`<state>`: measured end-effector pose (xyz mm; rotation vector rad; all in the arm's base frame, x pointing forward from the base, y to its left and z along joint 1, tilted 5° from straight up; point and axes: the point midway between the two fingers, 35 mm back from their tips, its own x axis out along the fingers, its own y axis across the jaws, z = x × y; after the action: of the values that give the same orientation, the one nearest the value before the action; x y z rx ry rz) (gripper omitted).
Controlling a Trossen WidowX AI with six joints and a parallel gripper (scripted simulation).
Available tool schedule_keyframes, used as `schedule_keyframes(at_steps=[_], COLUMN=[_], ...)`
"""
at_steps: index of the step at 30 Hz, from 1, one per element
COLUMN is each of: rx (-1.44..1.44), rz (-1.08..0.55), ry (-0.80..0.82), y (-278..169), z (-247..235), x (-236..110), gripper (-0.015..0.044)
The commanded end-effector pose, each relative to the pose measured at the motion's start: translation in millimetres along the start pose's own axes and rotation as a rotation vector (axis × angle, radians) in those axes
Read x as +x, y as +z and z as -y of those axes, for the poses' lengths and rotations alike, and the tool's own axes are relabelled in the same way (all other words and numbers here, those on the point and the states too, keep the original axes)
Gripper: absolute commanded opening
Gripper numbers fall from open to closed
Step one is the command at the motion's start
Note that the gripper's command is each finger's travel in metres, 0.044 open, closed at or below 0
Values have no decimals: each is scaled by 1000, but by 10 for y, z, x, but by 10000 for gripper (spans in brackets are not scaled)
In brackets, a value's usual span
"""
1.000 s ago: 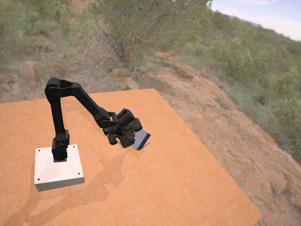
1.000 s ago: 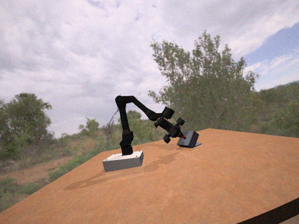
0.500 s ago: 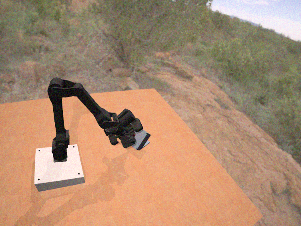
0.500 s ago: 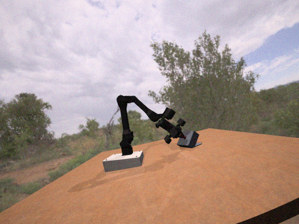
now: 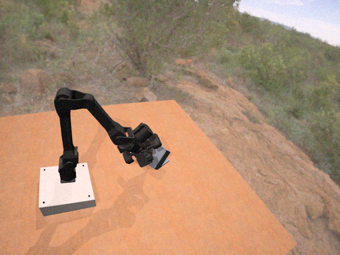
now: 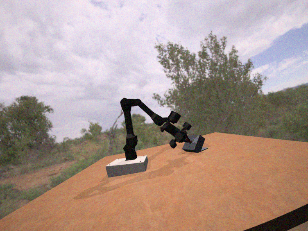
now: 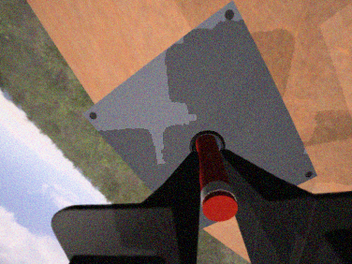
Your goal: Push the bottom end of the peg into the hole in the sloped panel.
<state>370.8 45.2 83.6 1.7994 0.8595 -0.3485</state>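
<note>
The jaws of the black parallel-jaw gripper point(image 7: 212, 175) are clamped on the round red peg point(image 7: 212, 174), whose far end sits inside the round hole point(image 7: 207, 137) near the middle of the sloped grey square panel point(image 7: 243, 84)

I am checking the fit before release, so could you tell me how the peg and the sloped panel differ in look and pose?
The peg is red, round and slender; the sloped panel is grey, flat and broad, with a dark dot at each visible corner. The peg is clamped in the gripper, clear of the table, while the panel stands on it. They meet at the hole, where the peg's far end sits.
</note>
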Motion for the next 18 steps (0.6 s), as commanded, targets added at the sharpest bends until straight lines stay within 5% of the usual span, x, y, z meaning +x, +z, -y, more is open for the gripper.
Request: schedule_keyframes(at_steps=[1,14,18], rx=[0,0,0], rz=[0,0,1], ry=[0,0,0], y=[0,2,7], z=[0,-5,-12], x=[-1,-31,-79], gripper=[105,440,440])
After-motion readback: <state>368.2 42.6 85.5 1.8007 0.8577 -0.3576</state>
